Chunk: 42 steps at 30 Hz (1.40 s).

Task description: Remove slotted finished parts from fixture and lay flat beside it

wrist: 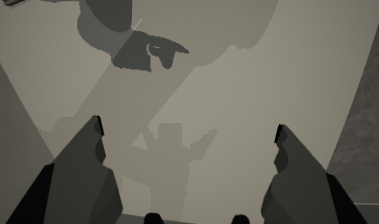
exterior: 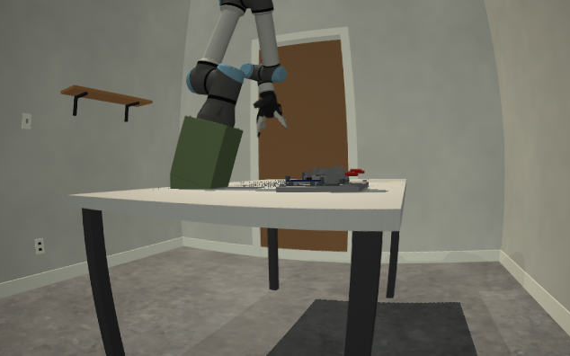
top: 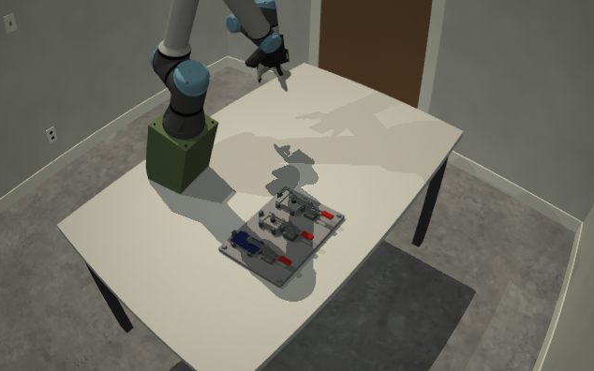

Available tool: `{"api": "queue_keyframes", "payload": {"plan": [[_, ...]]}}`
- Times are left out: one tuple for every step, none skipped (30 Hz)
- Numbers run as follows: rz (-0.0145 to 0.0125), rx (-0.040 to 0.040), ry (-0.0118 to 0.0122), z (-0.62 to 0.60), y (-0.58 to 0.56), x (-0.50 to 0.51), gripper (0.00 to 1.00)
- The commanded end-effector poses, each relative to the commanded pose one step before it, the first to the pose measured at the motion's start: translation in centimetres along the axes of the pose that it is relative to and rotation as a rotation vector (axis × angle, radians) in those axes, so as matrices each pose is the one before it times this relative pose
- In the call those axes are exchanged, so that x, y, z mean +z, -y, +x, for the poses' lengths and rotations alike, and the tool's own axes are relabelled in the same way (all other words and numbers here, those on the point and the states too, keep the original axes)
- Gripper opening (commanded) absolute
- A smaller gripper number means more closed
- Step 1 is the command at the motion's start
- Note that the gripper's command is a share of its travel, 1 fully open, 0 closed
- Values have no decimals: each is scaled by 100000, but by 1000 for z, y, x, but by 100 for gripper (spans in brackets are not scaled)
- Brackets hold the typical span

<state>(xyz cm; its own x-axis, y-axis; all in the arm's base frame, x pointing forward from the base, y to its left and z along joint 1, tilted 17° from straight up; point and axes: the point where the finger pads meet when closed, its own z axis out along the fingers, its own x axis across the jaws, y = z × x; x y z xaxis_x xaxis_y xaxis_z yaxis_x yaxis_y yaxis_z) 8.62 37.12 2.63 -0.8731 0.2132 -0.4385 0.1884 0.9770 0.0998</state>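
Observation:
The grey fixture plate (top: 304,253) (exterior: 319,189) lies on the table with three clamp stations. The blue blank (top: 240,239) (exterior: 301,181) lies flat in the nearest station in the top view, with a clamp arm over it. The middle station (top: 274,222) and far station (top: 290,201) show grey shapes among posts and clamp arms. The finished parts and their slots cannot be told apart from the hardware at this size. My gripper (top: 273,84) (exterior: 272,131) (wrist: 190,121) is open and empty, high above the table and well away from the fixture, toward the door end.
Three red clamp handles (top: 327,215) (top: 306,235) (top: 285,260) point away from the robot base, toward the table's long edge. The green pedestal (top: 169,161) (exterior: 198,155) carries the arm beside the fixture. Arm shadows fall across the table (top: 155,262) and fixture.

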Motion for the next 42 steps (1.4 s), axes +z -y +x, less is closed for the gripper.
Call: {"api": "queue_keyframes", "payload": {"plan": [[-105, 34, 3, -8, -35, -28, 100], [0, 0, 0, 0, 0, 0, 100], [0, 0, 0, 0, 0, 0, 100], [0, 0, 0, 0, 0, 0, 100], [0, 0, 0, 0, 0, 0, 100], [0, 0, 0, 0, 0, 0, 100], [0, 0, 0, 0, 0, 0, 100], [0, 0, 0, 0, 0, 0, 100], [0, 0, 0, 0, 0, 0, 100], [0, 0, 0, 0, 0, 0, 100], [0, 0, 0, 0, 0, 0, 100], [0, 0, 0, 0, 0, 0, 100], [0, 0, 0, 0, 0, 0, 100], [0, 0, 0, 0, 0, 0, 100], [0, 0, 0, 0, 0, 0, 100], [0, 0, 0, 0, 0, 0, 100], [0, 0, 0, 0, 0, 0, 100], [0, 0, 0, 0, 0, 0, 100], [4, 4, -2, -3, 2, 1, 100], [11, 11, -5, -8, 6, 2, 100], [20, 20, -9, -14, 11, 4, 100], [32, 33, -15, -23, 17, 7, 100], [47, 48, -22, -34, 25, 10, 100], [65, 66, -30, -46, 34, 13, 100], [84, 86, -39, -60, 45, 17, 100], [105, 108, -49, -75, 56, 21, 100], [129, 132, -60, -91, 69, 26, 100], [153, 158, -71, -109, 82, 31, 100], [179, 185, -84, -127, 97, 36, 100], [206, 214, -98, -146, 112, 42, 100], [234, 244, -112, -165, 128, 48, 100], [262, 276, -127, -184, 145, 53, 100], [0, 0, 0, 0, 0, 0, 100], [0, 0, 0, 0, 0, 0, 100], [291, 309, -142, -204, 162, 60, 100], [320, 342, -158, -224, 180, 66, 100], [348, 377, -175, -243, 198, 72, 100], [377, 412, -192, -262, 217, 78, 100], [405, 448, -210, -280, 236, 84, 100], [432, 485, -228, -298, 255, 91, 100], [458, 522, -247, -315, 274, 97, 100], [484, 559, -266, -330, 294, 103, 100]]}}
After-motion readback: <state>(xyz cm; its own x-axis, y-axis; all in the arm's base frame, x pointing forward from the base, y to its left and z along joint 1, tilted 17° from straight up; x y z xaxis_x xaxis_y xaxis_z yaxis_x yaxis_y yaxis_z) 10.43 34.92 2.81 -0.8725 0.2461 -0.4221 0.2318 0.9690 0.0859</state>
